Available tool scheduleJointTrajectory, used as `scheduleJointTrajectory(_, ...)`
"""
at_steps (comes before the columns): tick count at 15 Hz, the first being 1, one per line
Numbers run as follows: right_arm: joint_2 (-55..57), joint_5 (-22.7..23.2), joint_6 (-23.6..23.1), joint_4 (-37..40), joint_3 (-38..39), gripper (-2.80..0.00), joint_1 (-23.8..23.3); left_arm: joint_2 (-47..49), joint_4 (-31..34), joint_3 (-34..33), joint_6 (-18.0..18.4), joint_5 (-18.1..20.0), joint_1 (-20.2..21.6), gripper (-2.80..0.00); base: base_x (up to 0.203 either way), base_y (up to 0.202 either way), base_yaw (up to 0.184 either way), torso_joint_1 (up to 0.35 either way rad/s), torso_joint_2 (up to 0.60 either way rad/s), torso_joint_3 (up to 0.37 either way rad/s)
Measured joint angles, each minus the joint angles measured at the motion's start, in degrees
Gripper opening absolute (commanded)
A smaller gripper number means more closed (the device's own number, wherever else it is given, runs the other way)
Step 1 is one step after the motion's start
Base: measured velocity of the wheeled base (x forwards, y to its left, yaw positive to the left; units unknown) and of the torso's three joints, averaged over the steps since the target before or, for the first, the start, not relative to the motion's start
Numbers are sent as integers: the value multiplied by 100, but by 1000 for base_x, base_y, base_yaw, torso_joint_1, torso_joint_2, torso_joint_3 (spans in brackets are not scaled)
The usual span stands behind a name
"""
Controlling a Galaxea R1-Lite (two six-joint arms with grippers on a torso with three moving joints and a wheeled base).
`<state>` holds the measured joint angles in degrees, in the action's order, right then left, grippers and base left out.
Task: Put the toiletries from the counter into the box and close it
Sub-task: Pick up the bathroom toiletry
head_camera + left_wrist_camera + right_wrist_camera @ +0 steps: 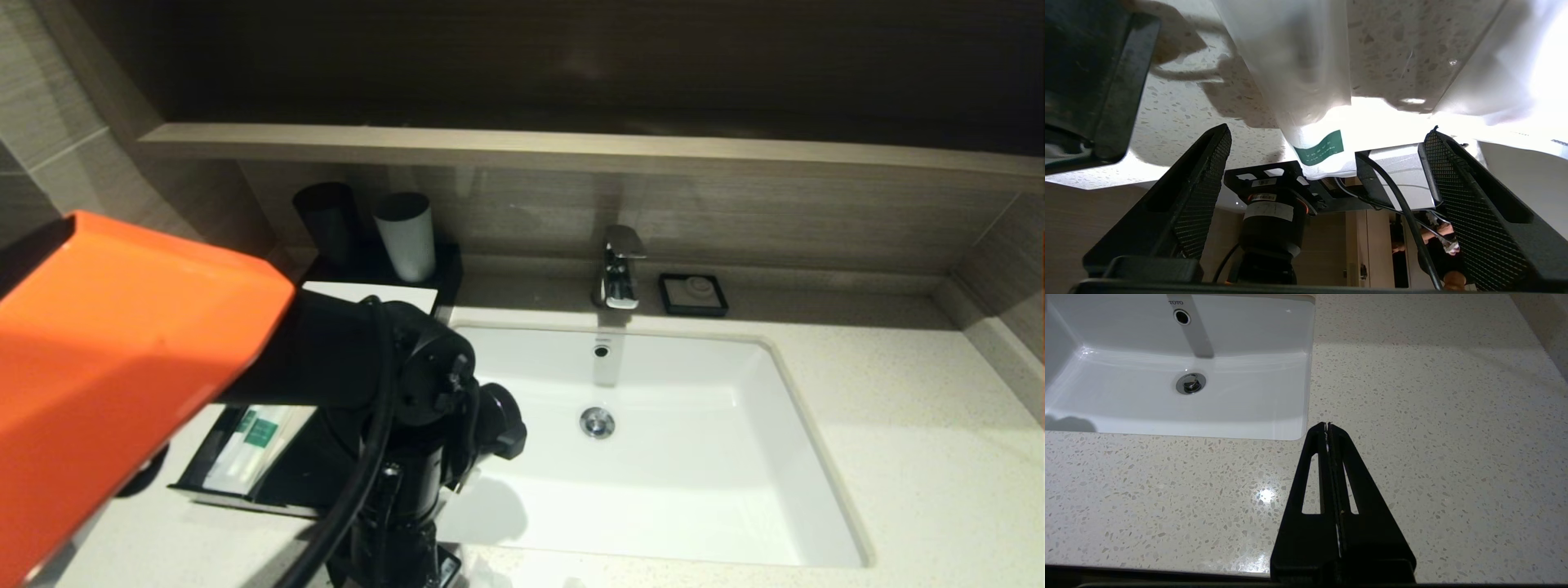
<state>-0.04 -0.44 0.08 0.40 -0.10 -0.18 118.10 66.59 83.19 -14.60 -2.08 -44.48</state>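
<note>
Left fingers (1208, 179): spread wide apart, gripping nothing; a white packet (1298, 81) with a green printed label lies on the bench between and ahead of them, not touched by either finger as far as can be seen.
Left gripper (1327, 171): low over the front edge of the bench (939, 457), at the near left corner of the sink; in the head view the orange-and-black arm hides it.
Right fingers (1327, 457): pressed together tip to tip, holding nothing.
Right gripper (1327, 426): above bare bench to the right of the sink, near its front right corner; out of the head view.
Box (367, 296): black, white top panel, on the bench left of the sink, against the back wall; largely hidden by the left arm.
Drawer (212, 465): pulled open toward the front; white packets with green print (253, 445) lie inside.
Sink (735, 457): white rectangular basin set into the bench, metal drain at centre.
Tap (619, 269): chrome, behind the sink.
Soap dish (693, 294): small black square, just right of the tap.
Cups: one grey (406, 235), one black (326, 222), side by side behind the box.
Ledge (571, 151): brown wood-grain, above the back wall.
</note>
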Motion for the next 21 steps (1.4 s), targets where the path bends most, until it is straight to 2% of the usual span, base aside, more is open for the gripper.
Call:
scheduleJointTrajectory(6,-1,2,1,-1,0,-280,0,-92,-336,-193,-68,9,2,0,0,0,0,0,0,0)
scheduleJointTrajectory(11,-1,0,0,-5,0,-280,0,-241,-1095,-563,-418,11,-5,0,0,0,0,0,0,0)
scheduleJointTrajectory(21,-1,-1,1,-2,0,-280,0,-394,-1146,-710,-550,11,0,0,0,0,0,0,0,0)
